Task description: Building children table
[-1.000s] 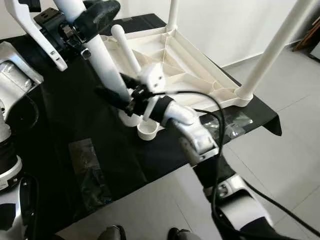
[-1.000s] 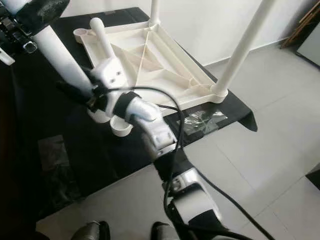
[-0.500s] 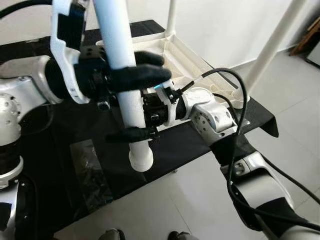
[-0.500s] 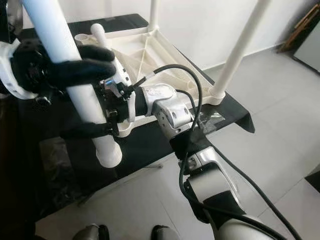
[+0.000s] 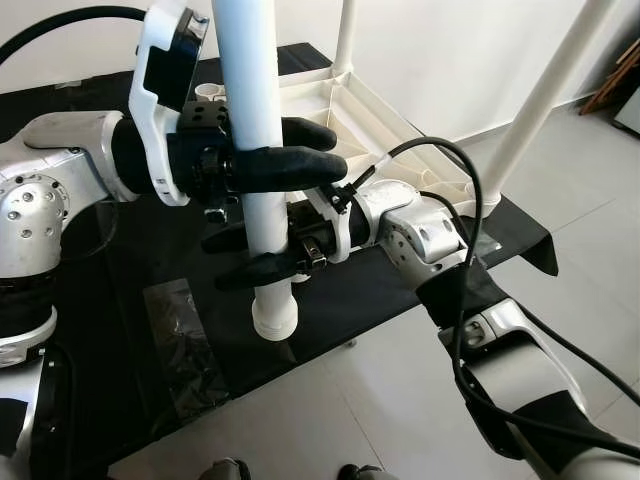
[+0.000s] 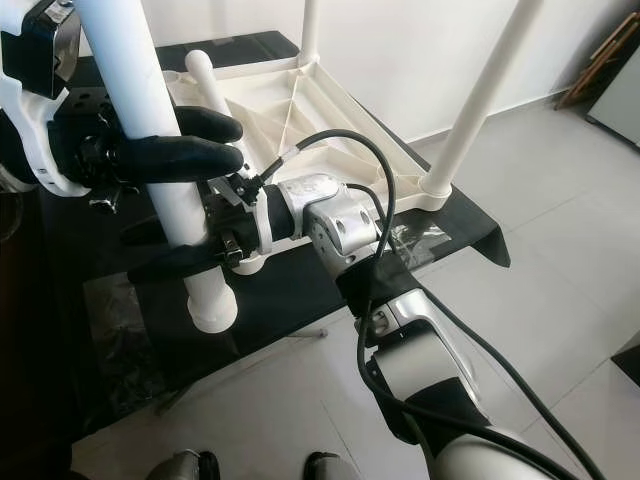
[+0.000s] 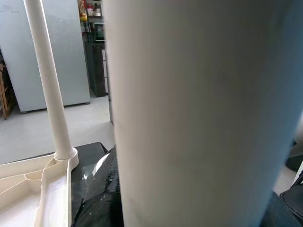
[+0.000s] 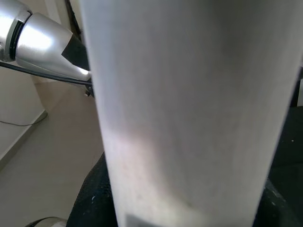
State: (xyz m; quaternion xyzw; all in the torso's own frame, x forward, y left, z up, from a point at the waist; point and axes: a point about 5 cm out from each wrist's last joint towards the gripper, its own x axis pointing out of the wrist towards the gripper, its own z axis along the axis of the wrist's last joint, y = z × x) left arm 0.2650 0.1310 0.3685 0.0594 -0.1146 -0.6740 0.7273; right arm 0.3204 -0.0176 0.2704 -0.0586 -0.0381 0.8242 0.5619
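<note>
We see the table leg (image 5: pixel 258 150) upright before us, above the near edge of the mat (image 5: pixel 150 250). The left gripper (image 5: pixel 285 160) clasps it higher up, the right gripper (image 5: pixel 250 255) just below. Behind them the upturned tabletop (image 5: pixel 380 110) lies on the mat, two legs (image 5: pixel 545 95) standing at its right corners. A third leg (image 6: pixel 205 85) seems to lean at its left.

- The 2 eye views look forward and down from the head, sharing the white leg (image 5: pixel 262 200), the upturned tabletop (image 6: pixel 300 110) and the black-covered desk (image 5: pixel 130 260).
- Both wrist views sit very close against that leg, looking along their grippers.
</note>
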